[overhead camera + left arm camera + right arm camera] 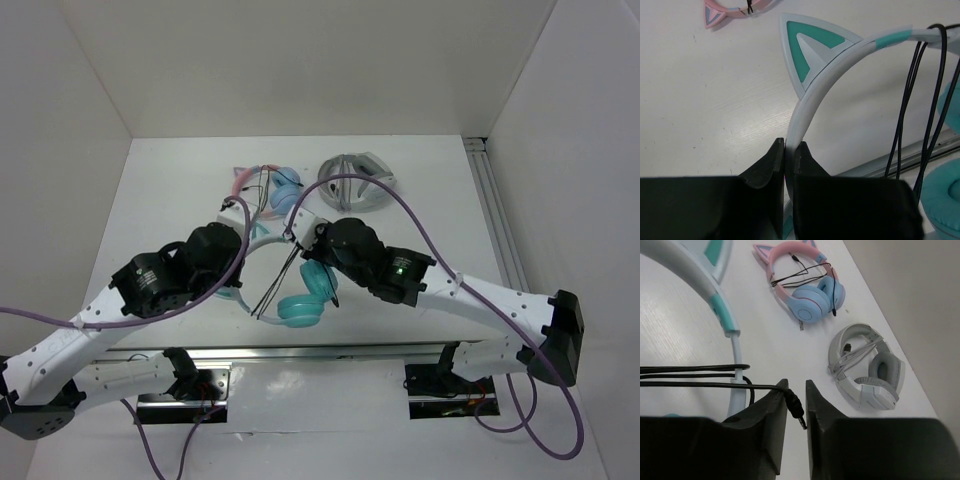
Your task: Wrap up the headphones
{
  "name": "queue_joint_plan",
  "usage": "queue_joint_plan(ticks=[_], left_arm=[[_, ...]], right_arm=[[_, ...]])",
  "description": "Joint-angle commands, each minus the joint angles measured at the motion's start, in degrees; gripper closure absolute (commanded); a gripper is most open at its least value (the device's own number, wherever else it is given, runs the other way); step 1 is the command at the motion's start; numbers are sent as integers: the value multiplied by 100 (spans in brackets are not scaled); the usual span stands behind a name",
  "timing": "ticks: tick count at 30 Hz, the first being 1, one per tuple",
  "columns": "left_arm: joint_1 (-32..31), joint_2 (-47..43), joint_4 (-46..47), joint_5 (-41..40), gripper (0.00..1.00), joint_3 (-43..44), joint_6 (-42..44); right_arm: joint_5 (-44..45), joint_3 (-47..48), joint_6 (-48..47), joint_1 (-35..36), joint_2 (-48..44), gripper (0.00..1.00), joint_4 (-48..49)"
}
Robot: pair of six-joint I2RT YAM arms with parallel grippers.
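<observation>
The teal headphones (303, 300) are up in the air above the white table (440, 180), just ahead of the two arms and held between both grippers. The left gripper (788, 146) has its jaws clamped on the pale headband (812, 100), just below one cat ear (812, 50) with a teal centre. The band arches up and away from the fingers. In the right wrist view, the right gripper (797, 385) has its jaws a narrow gap apart, with the plug (797, 411) of the black cable (690, 369) lying between them against the left finger. Whether the plug is pinched cannot be told. From the plug, three strands of cable run taut and side by side across the headband's lower end. The overhead view shows the two teal ear cups (318, 277), stacked close under the right wrist. There are three headsets in all. Further back are the pink-and-blue cat-ear pair (805, 295), with its own cable looped round the band, and beside it to the right the grey-and-white pair (867, 367). A green light (398, 268) glows on the right arm.
</observation>
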Motion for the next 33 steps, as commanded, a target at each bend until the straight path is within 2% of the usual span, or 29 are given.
queue_joint_plan(ticks=[1, 4, 5, 8, 13, 19, 23, 26, 29, 33], left_arm=[[-59, -260, -673, 331, 100, 318, 332], [-59, -208, -673, 384, 100, 319, 280], [-59, -207, -673, 384, 100, 319, 279], [-59, -207, -673, 525, 100, 319, 279], [-59, -207, -673, 578, 100, 266, 332], [-59, -155, -673, 578, 100, 213, 279], [-59, -6, -673, 262, 100, 160, 227], [-59, 328, -673, 148, 100, 160, 166], [-59, 688, -498, 77, 100, 47, 104], [-59, 908, 125, 76, 100, 46, -45]], right_arm=[[651, -72, 70, -596, -240, 71, 574], [466, -12, 246, -833, -134, 71, 522], [466, -12, 307, -834, -47, 66, 522], [316, -12, 360, -1001, 93, 65, 522], [124, 41, 527, -1246, 147, 48, 592], [44, 42, 633, -1318, 200, 45, 592], [149, -73, 685, -1370, 200, 44, 741], [263, 75, 1080, -1598, 147, 39, 856], [263, 243, 1886, -1862, -72, 33, 856], [316, 637, 2573, -2029, -485, 29, 357]])
